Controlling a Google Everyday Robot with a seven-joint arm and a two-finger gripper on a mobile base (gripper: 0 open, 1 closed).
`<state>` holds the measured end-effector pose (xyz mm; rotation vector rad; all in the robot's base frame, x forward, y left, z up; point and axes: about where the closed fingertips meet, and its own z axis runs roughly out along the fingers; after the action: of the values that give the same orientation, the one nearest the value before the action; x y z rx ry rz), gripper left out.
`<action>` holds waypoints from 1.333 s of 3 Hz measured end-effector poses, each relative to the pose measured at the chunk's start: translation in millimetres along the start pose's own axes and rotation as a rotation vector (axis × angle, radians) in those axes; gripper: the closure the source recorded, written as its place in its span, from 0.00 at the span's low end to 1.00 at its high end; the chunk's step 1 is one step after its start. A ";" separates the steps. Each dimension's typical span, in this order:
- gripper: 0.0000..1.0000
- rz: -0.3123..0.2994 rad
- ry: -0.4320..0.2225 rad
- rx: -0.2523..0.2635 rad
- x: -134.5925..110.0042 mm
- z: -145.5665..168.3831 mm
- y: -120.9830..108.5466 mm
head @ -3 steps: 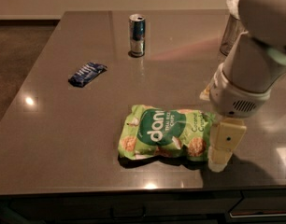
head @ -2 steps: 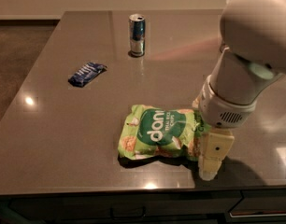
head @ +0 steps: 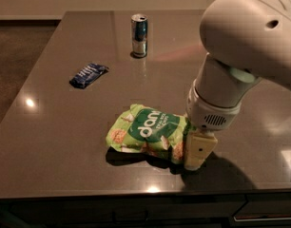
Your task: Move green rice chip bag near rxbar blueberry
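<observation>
A dark, glossy bench (head: 50, 146) fills the frame. In the lower centre lies the green chip bag (head: 145, 133), crumpled and flat on its back, with a shadow beneath it. A large white robot arm (head: 245, 46) reaches down from the upper right, and its cream gripper (head: 198, 151) stands at the bag's right edge, touching it. Whether the jaws are clenched on the bag cannot be told. The blue bar (head: 88, 75) lies at centre left, well apart from the bag. A can (head: 139, 34) stands upright at top centre.
</observation>
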<state>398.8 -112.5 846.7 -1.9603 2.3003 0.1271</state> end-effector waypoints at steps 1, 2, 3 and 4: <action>0.65 -0.015 -0.007 0.008 -25.8 -5.3 -9.9; 0.88 -0.042 -0.019 0.020 -62.7 -12.0 -22.4; 1.00 -0.042 -0.025 0.030 -94.8 -13.5 -44.7; 1.00 -0.021 -0.025 0.039 -120.1 -8.3 -73.2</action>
<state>489.5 -8.0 872.9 -1.9517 2.2486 0.1034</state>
